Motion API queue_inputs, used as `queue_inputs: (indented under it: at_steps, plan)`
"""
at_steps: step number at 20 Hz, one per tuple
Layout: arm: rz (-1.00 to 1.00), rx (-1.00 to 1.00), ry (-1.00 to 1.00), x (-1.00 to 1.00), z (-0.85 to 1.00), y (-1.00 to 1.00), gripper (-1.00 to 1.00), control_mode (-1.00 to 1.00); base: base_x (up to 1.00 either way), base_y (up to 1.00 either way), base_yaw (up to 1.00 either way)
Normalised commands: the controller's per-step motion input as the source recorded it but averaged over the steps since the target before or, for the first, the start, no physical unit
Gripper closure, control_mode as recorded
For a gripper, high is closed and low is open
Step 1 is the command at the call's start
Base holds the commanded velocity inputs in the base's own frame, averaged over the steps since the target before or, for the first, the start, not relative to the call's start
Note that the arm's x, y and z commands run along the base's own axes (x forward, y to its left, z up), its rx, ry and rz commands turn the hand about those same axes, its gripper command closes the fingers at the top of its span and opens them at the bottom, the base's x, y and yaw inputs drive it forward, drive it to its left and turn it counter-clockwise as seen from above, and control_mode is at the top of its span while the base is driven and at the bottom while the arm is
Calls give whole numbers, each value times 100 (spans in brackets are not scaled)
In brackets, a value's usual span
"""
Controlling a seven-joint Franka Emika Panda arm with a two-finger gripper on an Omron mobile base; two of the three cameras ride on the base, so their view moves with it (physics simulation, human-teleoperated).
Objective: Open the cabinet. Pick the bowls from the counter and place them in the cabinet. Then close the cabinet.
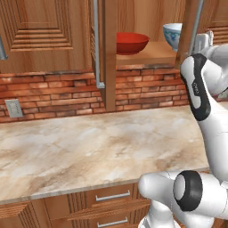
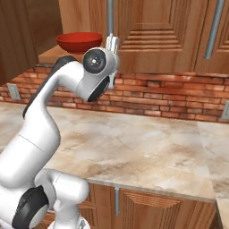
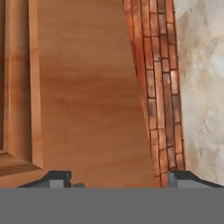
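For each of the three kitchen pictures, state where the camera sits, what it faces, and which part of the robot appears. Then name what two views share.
Left base view: behind the arm on its left, facing the open cabinet over the counter; arm at right.
Right base view: behind on its right, facing the same wall; arm at left.
Hand view: on the hand, facing a wooden cabinet panel, brick and counter; gripper fingertips at the bottom, apart.
Shared: both base views show the red bowl on the cabinet shelf.
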Motion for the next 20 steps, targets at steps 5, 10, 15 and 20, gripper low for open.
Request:
queue_inputs:
  at_steps: [5, 10, 15, 20]
  plan:
    - [0, 3, -11, 78, -66, -23, -100, -100, 0, 0, 0]
    - [0, 0, -32, 93, -58, -1, -100, -100, 0, 0, 0]
    - [-1, 1, -23, 78, -1, 2, -100, -100, 0, 0, 0]
    - [-1, 5, 2, -2, 53, 3, -100, -100, 0, 0, 0]
